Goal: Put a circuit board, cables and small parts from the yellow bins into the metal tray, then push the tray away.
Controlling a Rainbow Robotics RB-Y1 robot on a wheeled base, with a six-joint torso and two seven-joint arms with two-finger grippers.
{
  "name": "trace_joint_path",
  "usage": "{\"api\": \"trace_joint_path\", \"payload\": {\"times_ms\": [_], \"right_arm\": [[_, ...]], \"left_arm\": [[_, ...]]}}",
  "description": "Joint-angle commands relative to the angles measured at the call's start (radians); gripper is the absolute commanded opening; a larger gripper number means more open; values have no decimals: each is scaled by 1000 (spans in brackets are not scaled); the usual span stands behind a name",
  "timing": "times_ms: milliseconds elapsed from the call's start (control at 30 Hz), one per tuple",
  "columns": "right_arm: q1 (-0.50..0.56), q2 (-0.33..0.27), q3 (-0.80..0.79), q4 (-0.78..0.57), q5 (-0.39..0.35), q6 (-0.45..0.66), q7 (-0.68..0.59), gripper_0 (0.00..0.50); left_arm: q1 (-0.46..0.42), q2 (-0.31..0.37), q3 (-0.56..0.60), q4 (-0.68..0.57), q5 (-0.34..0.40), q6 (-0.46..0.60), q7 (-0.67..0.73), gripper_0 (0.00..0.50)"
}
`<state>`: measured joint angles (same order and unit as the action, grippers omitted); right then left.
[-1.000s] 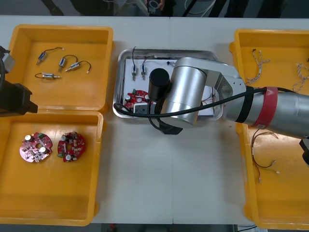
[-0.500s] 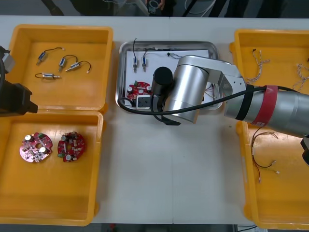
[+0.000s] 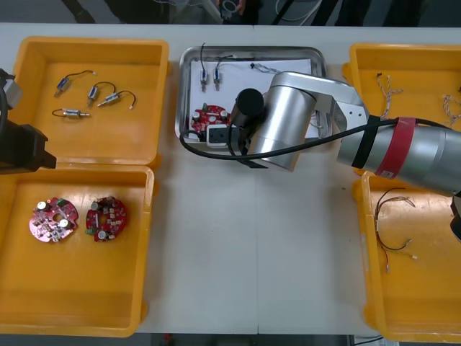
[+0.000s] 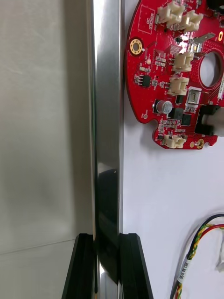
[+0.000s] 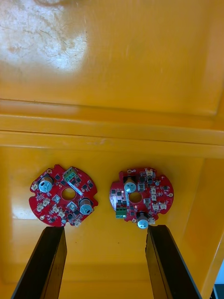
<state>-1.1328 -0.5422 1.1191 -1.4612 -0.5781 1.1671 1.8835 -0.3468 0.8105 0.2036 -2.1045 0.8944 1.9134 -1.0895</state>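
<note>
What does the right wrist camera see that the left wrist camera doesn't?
Right wrist view: the right gripper pinching the metal tray by its shiny rim, one circuit board on the white inside, and a red and yellow cable. Left wrist view: the left gripper open above two circuit boards in a yellow bin. Both: round red boards and black fingers.

Two red circuit boards (image 5: 64,195) (image 5: 141,197) in yellow bin (image 5: 107,163)
</note>
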Motion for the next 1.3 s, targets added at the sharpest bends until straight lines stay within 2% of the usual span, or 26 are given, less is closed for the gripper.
{"api": "trace_joint_path", "payload": {"times_ms": [33,633,900,933,1033,1067,1133,1300], "right_arm": [[-42,18,-36,21,29,-46,35,0],[-54,19,-47,137,61,-188,35,0],[-54,22,-50,151,63,-193,35,0],[-54,22,-50,151,67,-195,35,16],[-54,22,-50,151,69,-193,35,362],[-53,21,-50,151,69,-195,35,456],[-54,22,-53,151,69,-193,35,500],[-54,21,-61,147,58,-188,31,500]], "left_arm": [[17,47,33,-32,8,6,-75,500],[17,47,33,-32,8,6,-75,500],[17,47,33,-32,8,6,-75,500],[17,47,33,-32,8,6,-75,500],[17,47,33,-32,8,6,-75,500],[17,47,33,-32,8,6,-75,500],[17,47,33,-32,8,6,-75,500],[17,47,33,-32,8,6,-75,500]]}}
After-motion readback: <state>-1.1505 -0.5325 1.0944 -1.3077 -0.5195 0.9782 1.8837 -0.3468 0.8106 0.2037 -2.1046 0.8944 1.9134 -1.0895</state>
